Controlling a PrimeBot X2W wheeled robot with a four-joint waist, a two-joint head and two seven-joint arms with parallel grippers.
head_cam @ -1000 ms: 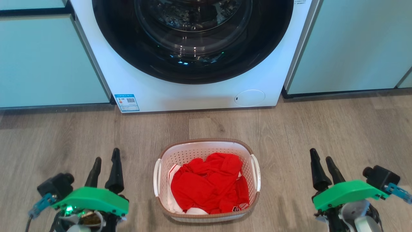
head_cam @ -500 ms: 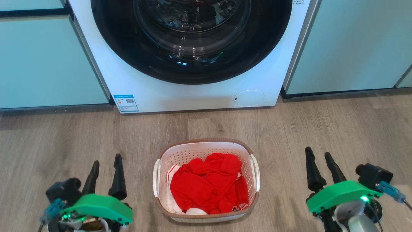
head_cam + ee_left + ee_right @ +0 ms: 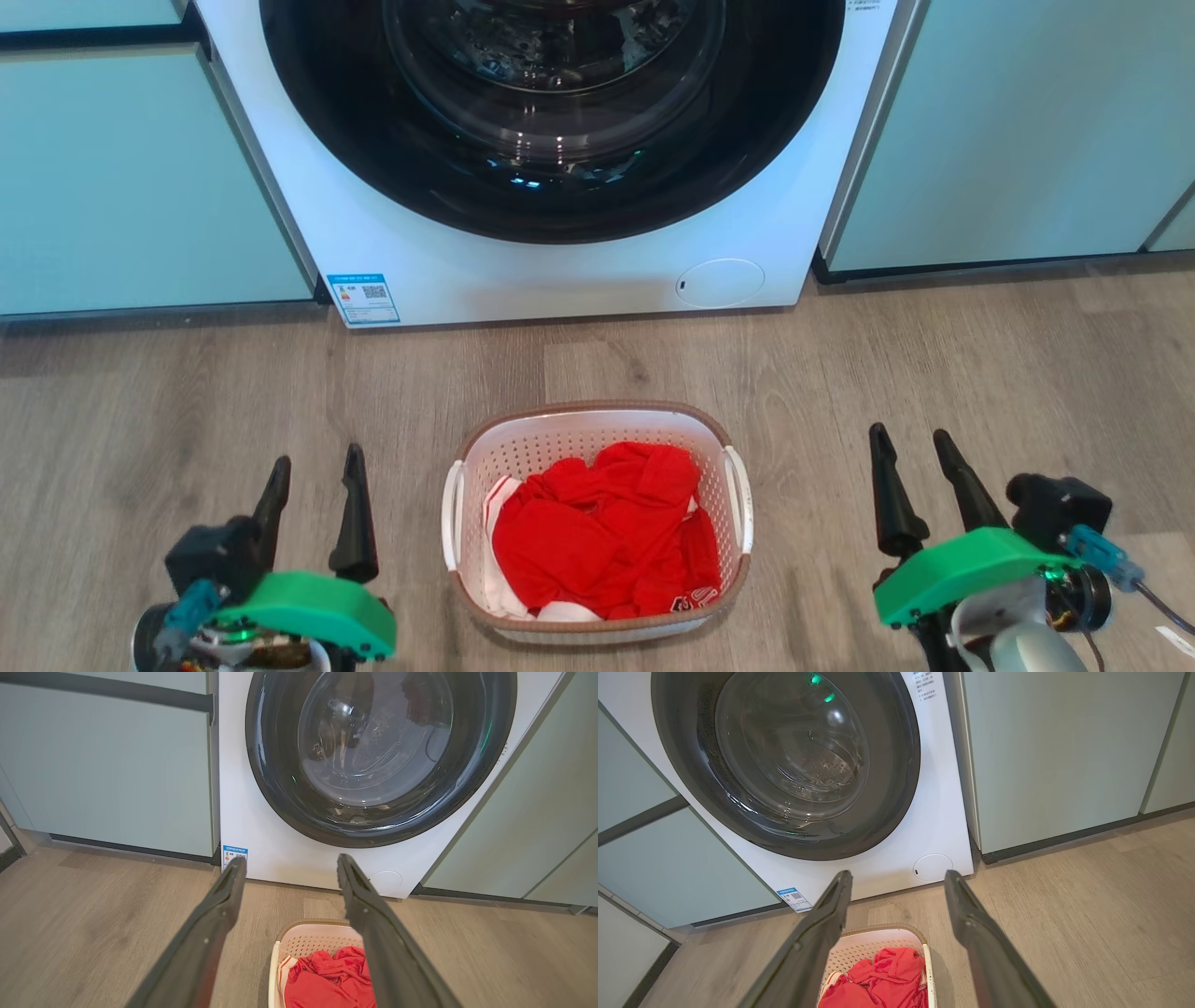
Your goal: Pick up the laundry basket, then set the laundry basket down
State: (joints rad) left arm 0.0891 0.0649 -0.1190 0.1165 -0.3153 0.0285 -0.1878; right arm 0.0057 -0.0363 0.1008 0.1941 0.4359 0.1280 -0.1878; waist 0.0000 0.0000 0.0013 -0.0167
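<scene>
**Pre-grasp stance, head view, L to R.** L pincer (image 3: 317,455): fingers spread wide, nothing btwn them, poised over the floor (image 3: 168,401) left of the laundry basket (image 3: 588,439), well apart from it. Basket: upright on the floor at ctr, near side, part-filled w/ red clothing (image 3: 607,537). Its white L handle (image 3: 452,513) and R handle (image 3: 744,499) each face one pincer. R pincer (image 3: 907,431): likewise wide and empty, right of the basket, well apart. The arrangement reads as a symmetric two-arm set-up, one pincer per handle, spread so that each can close on its handle. Pick-up not yet begun; basket untouched.

**Surroundings, L to R.** Pale green L cabinet (image 3: 140,187). Washing machine (image 3: 560,275) on the far side of the basket, w/ dark round door (image 3: 551,93) apparently closed, label sticker (image 3: 363,298) at lower left and round cap (image 3: 720,283) at lower right. R cabinet (image 3: 1008,140).

Nothing stands btwn either pincer and its handle, and bare floor separates basket from machine.

**Probable snags:**
- Handles lie close against the basket wall, leaving a slim gap for a finger.
- Clothing reaches the right wall by the R handle and may catch.
- Machine front limits room on the far side.

**Wrist views.** Each looks btwn its own spread fingers toward the machine, basket at the bottom edge.
</scene>
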